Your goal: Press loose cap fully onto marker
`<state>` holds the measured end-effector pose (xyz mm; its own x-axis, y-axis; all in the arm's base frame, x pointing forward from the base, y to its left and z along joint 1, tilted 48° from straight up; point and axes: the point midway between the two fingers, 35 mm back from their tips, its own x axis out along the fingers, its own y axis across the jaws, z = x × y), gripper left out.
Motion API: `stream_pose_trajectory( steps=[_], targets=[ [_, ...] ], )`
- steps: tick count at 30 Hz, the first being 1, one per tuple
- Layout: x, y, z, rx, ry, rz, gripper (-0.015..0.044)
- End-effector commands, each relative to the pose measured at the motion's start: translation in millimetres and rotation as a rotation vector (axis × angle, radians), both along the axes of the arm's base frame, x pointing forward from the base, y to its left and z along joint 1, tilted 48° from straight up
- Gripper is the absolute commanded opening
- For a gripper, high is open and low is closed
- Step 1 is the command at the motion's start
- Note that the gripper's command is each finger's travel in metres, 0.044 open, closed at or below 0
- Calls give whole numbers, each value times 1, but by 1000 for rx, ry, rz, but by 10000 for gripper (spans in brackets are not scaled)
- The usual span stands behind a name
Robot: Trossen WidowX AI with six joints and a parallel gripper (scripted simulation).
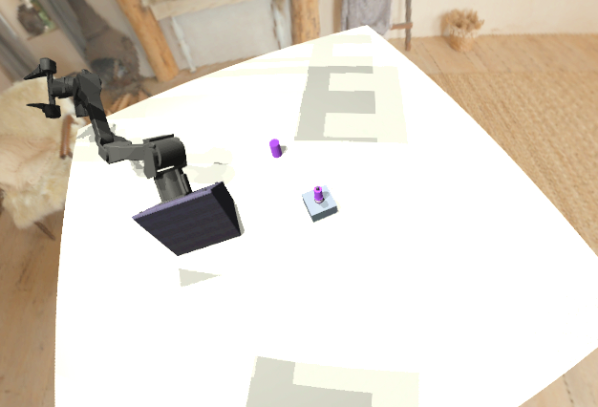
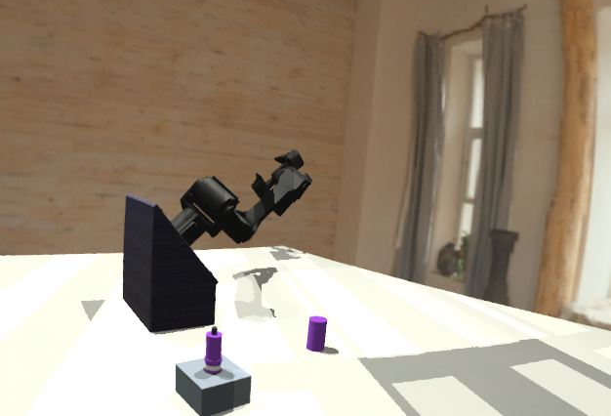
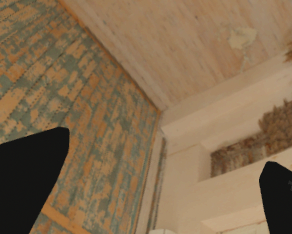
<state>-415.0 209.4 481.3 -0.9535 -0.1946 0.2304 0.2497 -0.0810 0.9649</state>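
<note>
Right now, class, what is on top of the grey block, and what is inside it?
On the block, a purple marker stands upright, dark tip bare. Anything inside is hidden by its solid sides.

Overexposed white tabletop (image 1: 386,267) (image 2: 89,361), hard-edged shadows, blurry background

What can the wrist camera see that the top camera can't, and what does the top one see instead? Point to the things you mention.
Only the wrist view shows the patchy green-and-orange ceiling (image 3: 97,125).

Only the top view shows the purple cap (image 1: 275,148), the purple marker (image 1: 318,194) standing in the gray holder block (image 1: 313,206), and the dark wedge-shaped stand (image 1: 193,224) under the arm.

Both show the gripper (image 1: 26,91) (image 3: 170,157): its two black fingers are wide apart with nothing between them.
</note>
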Motion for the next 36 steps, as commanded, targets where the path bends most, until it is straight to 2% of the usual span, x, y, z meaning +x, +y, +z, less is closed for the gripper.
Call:
stream_pose_trajectory(
  steps=[1, 6, 13, 20, 25, 29, 36],
  targets=[
    [1, -1, 2, 2, 6, -1, 374],
    [30, -29, 56, 45, 172, -25, 242],
    [93, -82, 133, 91, 454, -26, 242],
    [180, -142, 192, 117, 766, 21, 242],
    [234, -175, 213, 80, 919, 123, 242],
    [296, -208, 226, 85, 1100, 194, 242],
    [402, -256, 221, 98, 1392, 350, 242]
  ],
)
